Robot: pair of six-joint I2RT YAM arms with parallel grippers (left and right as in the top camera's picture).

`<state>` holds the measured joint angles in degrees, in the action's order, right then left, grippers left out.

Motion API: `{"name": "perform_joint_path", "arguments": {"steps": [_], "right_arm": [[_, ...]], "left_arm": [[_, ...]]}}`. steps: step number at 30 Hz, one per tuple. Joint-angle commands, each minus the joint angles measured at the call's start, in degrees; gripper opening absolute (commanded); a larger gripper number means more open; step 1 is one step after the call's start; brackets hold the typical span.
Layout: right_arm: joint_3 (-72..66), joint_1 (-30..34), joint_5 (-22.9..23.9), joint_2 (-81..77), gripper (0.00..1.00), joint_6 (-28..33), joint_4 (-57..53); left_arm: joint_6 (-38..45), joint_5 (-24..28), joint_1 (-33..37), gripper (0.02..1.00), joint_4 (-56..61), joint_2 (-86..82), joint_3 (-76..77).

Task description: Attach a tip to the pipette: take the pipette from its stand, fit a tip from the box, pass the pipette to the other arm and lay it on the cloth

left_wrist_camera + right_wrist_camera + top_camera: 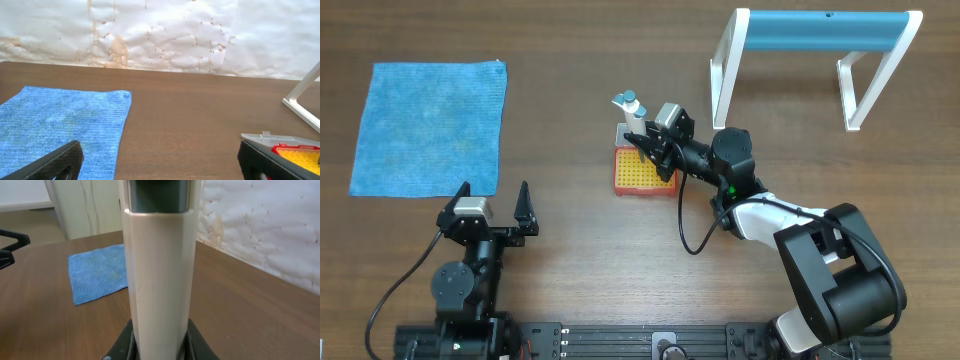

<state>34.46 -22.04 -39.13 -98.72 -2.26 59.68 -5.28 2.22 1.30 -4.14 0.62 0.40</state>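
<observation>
Pipette [634, 120], smooth white faceted barrel, pinched in right gripper [647, 146] at orange gridded tip box [640, 180], table [580, 250] centre; left gripper [493, 192] spread wide near front edge, beside nubbly blue square cloth [428, 128]

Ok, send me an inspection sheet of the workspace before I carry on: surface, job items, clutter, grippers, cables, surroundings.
Surface: brown wooden table, no spills seen.
Job's things: pipette upright at the orange tip box, and whether a tip is fitted cannot be told; blue cloth lying flat at the far left; stand at the far right with no pipette on it.
Clutter: nothing seen.
Grippers: left gripper with fingers open, just short of the cloth; right gripper shut on the pipette.
Cables: black cable looping in the air from the right gripper to its arm.
Surroundings: wrinkled, stained white wall covering behind the table.
</observation>
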Motion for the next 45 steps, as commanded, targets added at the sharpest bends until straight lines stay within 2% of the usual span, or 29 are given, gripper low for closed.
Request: {"name": "perform_joint_path", "arguments": {"steps": [1, 16, 35, 45], "right_arm": [[0.7, -0.2, -0.3, -3.0, 0.077, -0.2, 0.8], [0.6, -0.3, -0.5, -2.4, 0.077, -0.2, 1.3], [0.7, 0.7, -0.5, 10.8, 0.077, -0.6, 0.9], [4.4, 3.0, -2.4, 20.5, 0.077, -10.2, 0.6]], "left_arm": [[-0.3, 1.1, -0.3, 0.998, -0.3, -0.4, -0.1], [-0.3, 1.1, -0.3, 0.998, -0.4, -0.4, -0.1], [-0.3, 1.1, -0.3, 0.998, -0.3, -0.4, -0.1], [-0.3, 1.1, -0.3, 0.998, -0.3, -0.4, -0.1]]}}
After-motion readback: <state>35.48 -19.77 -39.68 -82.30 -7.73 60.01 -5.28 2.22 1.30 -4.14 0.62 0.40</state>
